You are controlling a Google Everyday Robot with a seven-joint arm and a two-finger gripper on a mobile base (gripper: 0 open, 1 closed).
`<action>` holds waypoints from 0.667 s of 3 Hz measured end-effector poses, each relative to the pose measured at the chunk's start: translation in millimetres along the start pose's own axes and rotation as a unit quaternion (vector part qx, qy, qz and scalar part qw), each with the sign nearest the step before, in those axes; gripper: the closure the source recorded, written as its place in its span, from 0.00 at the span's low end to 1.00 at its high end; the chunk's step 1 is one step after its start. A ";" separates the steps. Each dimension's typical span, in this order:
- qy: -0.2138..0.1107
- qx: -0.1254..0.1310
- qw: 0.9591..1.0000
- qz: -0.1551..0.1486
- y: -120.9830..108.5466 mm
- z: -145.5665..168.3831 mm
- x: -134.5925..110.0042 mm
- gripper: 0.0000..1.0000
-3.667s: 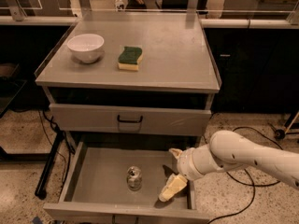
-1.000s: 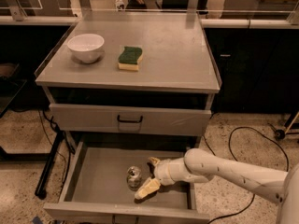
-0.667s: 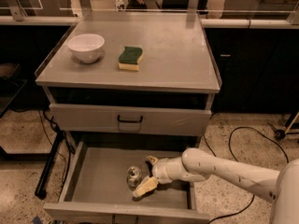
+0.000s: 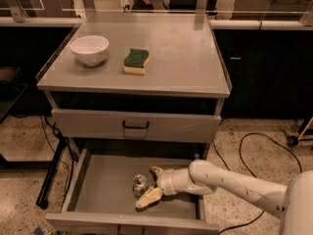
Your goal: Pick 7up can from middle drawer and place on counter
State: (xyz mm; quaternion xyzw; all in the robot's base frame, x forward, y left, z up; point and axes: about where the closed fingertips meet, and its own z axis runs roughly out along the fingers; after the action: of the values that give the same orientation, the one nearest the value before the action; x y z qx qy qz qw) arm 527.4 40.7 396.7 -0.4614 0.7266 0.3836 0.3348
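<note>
The 7up can (image 4: 140, 183) stands upright on the floor of the open middle drawer (image 4: 105, 192), near its centre. My gripper (image 4: 148, 185) is down inside the drawer, reaching in from the right on the white arm (image 4: 230, 180). Its fingers are open, one (image 4: 155, 171) behind the can's right side and the other (image 4: 148, 198) in front of it. The can sits at the mouth of the gap, just left of the fingertips. The counter (image 4: 181, 58) is the grey cabinet top above.
A white bowl (image 4: 90, 49) and a green-and-yellow sponge (image 4: 136, 61) sit on the counter's left half. A closed drawer with a black handle (image 4: 135, 126) lies above the open one. Cables (image 4: 254, 146) run over the speckled floor to the right.
The arm has swung left across the drawer from its right side, bringing the open fingers up to the can. The can has stayed in place.
</note>
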 end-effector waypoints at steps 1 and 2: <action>-0.005 -0.005 1.000 0.004 1.7 4.6 1.7 0.00; -0.007 -0.009 1.000 0.007 3.8 7.1 4.0 0.00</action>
State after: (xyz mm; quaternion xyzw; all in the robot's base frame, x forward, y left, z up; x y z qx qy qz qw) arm 523.4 46.3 390.9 -0.4564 0.7242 0.3954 0.3329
